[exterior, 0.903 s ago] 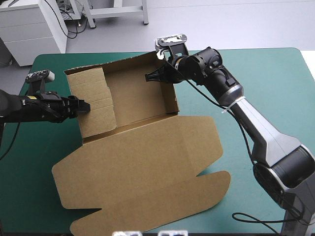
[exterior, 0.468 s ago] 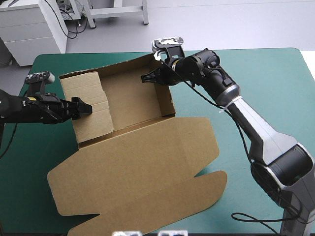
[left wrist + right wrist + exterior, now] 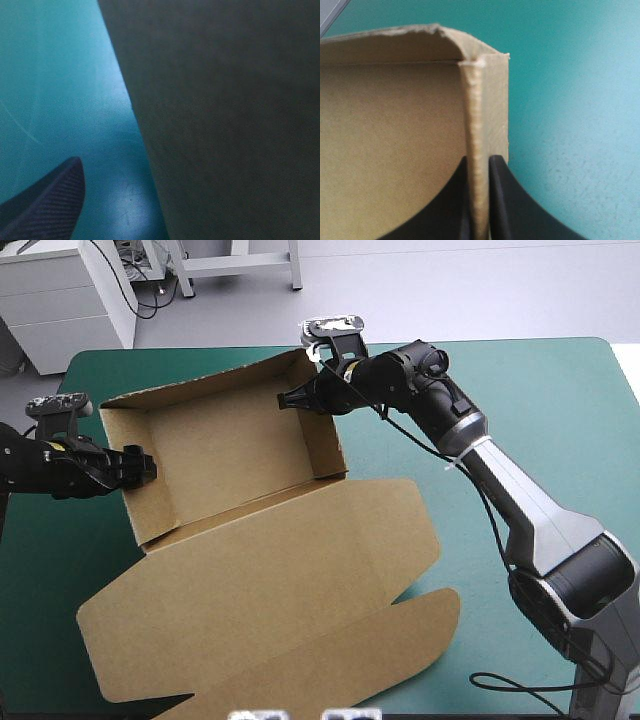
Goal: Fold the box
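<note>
The box [image 3: 262, 575] slid left, wall between right jaws.

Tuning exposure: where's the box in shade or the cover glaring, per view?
Left wrist view: the box wall is dark, in shade; pale sheen on the teal-green cover beside it. Right wrist view: board in the right claw evenly lit, no glare. High view: pale sheen on the cover's right side, no glare on the board.
</note>
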Motion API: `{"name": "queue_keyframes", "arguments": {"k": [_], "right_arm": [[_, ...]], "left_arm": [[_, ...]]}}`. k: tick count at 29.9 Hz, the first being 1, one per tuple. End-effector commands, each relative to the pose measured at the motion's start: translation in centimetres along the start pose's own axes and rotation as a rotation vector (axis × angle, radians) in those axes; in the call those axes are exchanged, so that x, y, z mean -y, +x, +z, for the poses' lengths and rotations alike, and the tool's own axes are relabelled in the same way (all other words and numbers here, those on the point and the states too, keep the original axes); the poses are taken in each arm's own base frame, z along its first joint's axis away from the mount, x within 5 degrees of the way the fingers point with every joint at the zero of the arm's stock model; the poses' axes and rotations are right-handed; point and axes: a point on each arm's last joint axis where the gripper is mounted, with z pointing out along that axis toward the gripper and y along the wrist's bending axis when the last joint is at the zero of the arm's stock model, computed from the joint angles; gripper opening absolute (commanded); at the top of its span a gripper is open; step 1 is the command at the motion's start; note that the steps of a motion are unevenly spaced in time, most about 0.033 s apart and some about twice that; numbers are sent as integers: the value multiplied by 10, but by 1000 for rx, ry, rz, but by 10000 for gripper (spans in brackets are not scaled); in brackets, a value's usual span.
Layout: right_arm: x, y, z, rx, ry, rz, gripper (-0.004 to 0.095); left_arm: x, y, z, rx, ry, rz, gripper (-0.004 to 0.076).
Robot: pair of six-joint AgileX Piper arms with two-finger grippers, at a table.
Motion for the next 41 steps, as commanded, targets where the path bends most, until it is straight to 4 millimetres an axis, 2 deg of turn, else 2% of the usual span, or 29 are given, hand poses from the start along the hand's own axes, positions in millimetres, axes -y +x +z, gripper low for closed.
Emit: {"name": "queue_keyframes", "arguments": {"k": [1, 5, 10, 17, 19, 20, 25, 28, 34, 37, 41], "right_arm": [[-16, -23, -41, 165, -77, 40, 1], [-12, -22, -37, 163, -39, 33, 1], [-8, -17, -24, 115, -15, 35, 1], [-4, -6, 4, 44, 2, 39, 1], [-6, -3, 11, 25, 6, 31, 1], [-6, -2, 13, 16, 9, 26, 1], [1, 5, 15, -49, 88, -10, 1], [11, 12, 12, -133, 198, -23, 1], [28, 22, 5, -269, 345, -56, -9], [33, 24, 4, -295, 351, -31, -19], [35, 35, 13, -340, 340, 22, -19]], "left_arm": [[4, -7, -14, 95, -1, -12, 561], [11, -10, -15, 121, 73, -47, 460], [20, -12, -16, 144, 169, -57, 265], [31, -15, -14, 174, 174, 9, 153], [36, -15, -12, 185, 159, 43, 67], [39, -15, -12, 193, 155, 60, -1], [62, -21, -6, 258, 166, 59, -8], [73, -22, 15, 212, 133, 85, -8], [97, -18, 77, 49, 69, 166, -8], [111, -16, 98, 31, 88, 175, -8], [118, -12, 125, -17, 61, 194, -8]]}}
